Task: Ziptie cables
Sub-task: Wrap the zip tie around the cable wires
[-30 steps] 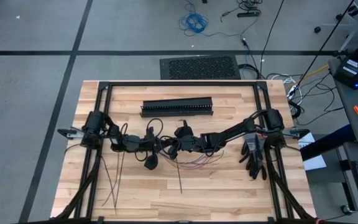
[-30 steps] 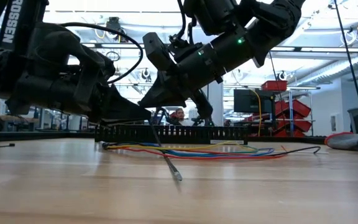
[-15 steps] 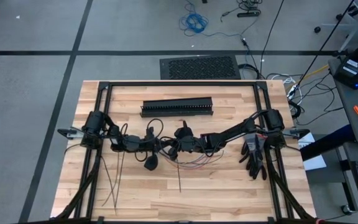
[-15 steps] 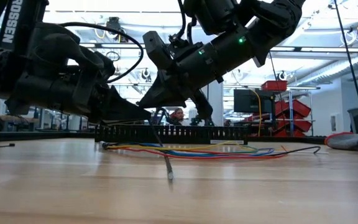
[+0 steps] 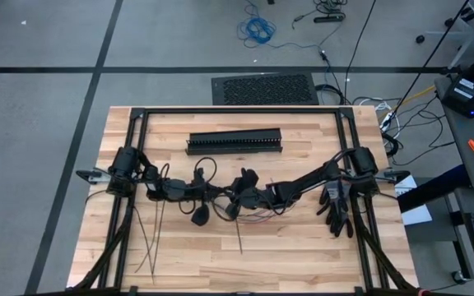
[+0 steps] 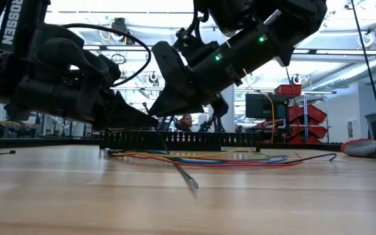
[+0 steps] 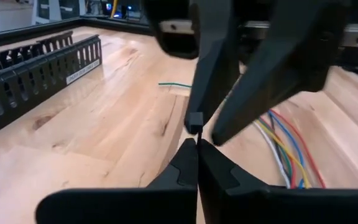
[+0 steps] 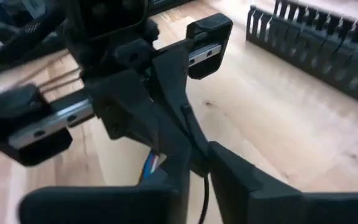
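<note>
High view: both arms meet mid-table, left gripper (image 5: 217, 196) and right gripper (image 5: 230, 202) tip to tip; a ziptie (image 5: 239, 234) runs from them toward the near edge, cables (image 5: 257, 215) lie just under and right of the right gripper, spare zipties (image 5: 148, 234) lie by the left arm, black slotted duct (image 5: 234, 142) sits farther back, black glove (image 5: 337, 207) lies at the right side of the wooden table (image 5: 303, 247). Low view: left gripper (image 6: 150, 121) and right gripper (image 6: 154, 111) nearly touching above the board, ziptie (image 6: 187, 176) slanting down onto the table, cables (image 6: 227, 158) flat on the wood in front of the duct (image 6: 175, 140). Left wrist view: left gripper (image 7: 197, 144) fingers pressed together, pinching the thin ziptie just below its head (image 7: 195, 121); the right gripper's fingers (image 7: 211, 74) stand slightly apart around that head; cables (image 7: 284, 149) beside. Right wrist view: right gripper (image 8: 199, 163) with a narrow gap, ziptie strand (image 8: 204, 193) in it; real grip, cannot tell.
</note>
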`<state>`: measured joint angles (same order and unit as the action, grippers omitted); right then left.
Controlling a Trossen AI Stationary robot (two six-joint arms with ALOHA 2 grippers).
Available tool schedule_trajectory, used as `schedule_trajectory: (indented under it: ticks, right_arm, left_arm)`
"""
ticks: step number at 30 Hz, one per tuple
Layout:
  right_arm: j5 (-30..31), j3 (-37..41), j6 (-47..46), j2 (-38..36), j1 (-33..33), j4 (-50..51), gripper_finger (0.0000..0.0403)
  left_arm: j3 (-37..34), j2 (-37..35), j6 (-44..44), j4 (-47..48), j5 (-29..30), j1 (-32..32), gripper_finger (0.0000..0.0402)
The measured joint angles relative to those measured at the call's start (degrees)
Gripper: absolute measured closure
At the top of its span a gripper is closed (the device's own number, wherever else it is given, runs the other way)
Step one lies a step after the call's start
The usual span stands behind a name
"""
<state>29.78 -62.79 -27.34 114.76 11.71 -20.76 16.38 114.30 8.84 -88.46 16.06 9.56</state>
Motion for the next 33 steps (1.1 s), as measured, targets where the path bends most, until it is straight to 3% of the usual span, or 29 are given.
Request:
schedule_trajectory:
  ticks: [7, 11, 15, 26, 33]
  right_arm:
    - [9.0, -0.3, 8.8, 0.0, 3.7, 2.9, 0.0287]
    - [16.4, -0.3, 19.6, -0.2, 6.9, 3.1, 0.028]
    - [18.3, -0.3, 25.5, -1.5, 9.9, 8.2, 0.0282]
    - [17.5, -0.3, 7.3, -6.2, 21.8, 28.6, 0.0284]
    - [6.5, -0.3, -5.7, -4.9, 27.4, 30.0, 0.0284]
  left_arm:
    - [0.0, 0.0, -2.5, 0.6, 0.3, 0.1, 0.0401]
    - [0.1, 0.0, -5.0, 1.4, -0.9, 0.1, 0.0401]
    - [1.0, 0.0, -6.4, 3.3, -2.6, 0.1, 0.0401]
    - [5.8, 0.0, -6.7, 13.6, -2.3, 0.0, 0.0401]
    - [6.6, 0.0, -6.4, 15.7, -2.1, -0.5, 0.0401]
